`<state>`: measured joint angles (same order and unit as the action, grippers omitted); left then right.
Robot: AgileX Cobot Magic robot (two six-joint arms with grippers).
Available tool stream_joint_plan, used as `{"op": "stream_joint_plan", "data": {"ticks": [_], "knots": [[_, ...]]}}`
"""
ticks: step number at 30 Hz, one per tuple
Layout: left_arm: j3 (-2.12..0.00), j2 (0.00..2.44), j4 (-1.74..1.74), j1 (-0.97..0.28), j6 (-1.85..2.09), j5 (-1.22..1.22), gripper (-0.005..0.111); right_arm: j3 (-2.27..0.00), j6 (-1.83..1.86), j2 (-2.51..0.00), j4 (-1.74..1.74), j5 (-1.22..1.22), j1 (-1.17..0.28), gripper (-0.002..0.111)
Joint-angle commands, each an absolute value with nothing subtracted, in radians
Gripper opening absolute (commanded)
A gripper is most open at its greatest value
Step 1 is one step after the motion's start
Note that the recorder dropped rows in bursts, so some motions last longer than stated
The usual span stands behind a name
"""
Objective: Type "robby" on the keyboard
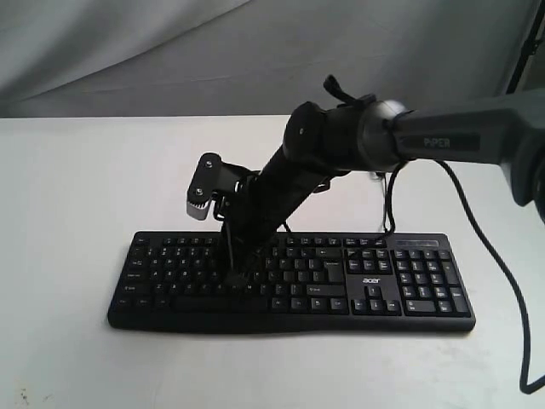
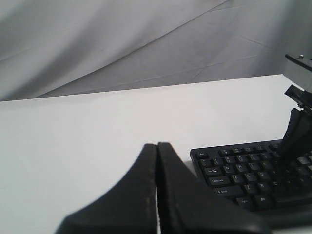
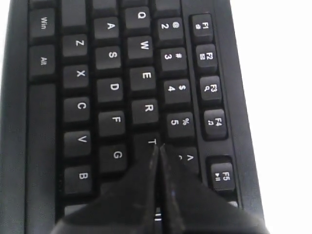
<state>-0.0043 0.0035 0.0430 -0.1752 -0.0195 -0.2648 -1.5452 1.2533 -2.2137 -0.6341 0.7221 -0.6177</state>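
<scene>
The black keyboard [image 1: 170, 264] lies across the front of the white table, number pad and acer logo [image 1: 371, 280] at its right end. My right gripper [image 1: 236, 273] reaches down from the right over the letter keys, left of the keyboard's middle. In the right wrist view the right gripper [image 3: 157, 146] is shut with nothing in it, its tips at the T key [image 3: 148, 142], beside the 6 key. The left gripper [image 2: 157, 145] is shut and empty, over bare table off the keyboard's [image 2: 243, 170] Esc corner; it is out of the exterior view.
The white table [image 1: 77, 187] extends to the left of and behind the keyboard, backed by a grey cloth [image 1: 128, 51]. A black cable [image 1: 490, 256] hangs from the right arm down past the keyboard's right end. The right arm [image 2: 295, 131] shows at the left wrist view's edge.
</scene>
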Motion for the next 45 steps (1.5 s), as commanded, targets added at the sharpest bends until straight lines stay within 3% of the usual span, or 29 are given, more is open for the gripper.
{"op": "stream_joint_plan", "data": {"ticks": [1,15,20,32,45], "knots": [[0.0,0.0,0.048,-0.181,-0.022,-0.259,0.0,-1.55,1.251,-2.17,-0.631,0.723,-0.617,0.0],[0.0,0.0,0.048,-0.181,-0.022,-0.259,0.0,-1.541,1.193,-2.041,-0.659,0.717,-0.619,0.0],[0.0,0.0,0.048,-0.181,-0.022,-0.259,0.0,-1.439,1.193,-1.829,-0.664,0.62,-0.619,0.0],[0.0,0.0,0.048,-0.181,-0.022,-0.259,0.0,-0.998,1.2,-1.199,-0.882,0.069,-0.639,0.0],[0.0,0.0,0.048,-0.181,-0.022,-0.259,0.0,-0.851,1.167,-0.82,-1.107,0.007,-0.639,0.0]]}}
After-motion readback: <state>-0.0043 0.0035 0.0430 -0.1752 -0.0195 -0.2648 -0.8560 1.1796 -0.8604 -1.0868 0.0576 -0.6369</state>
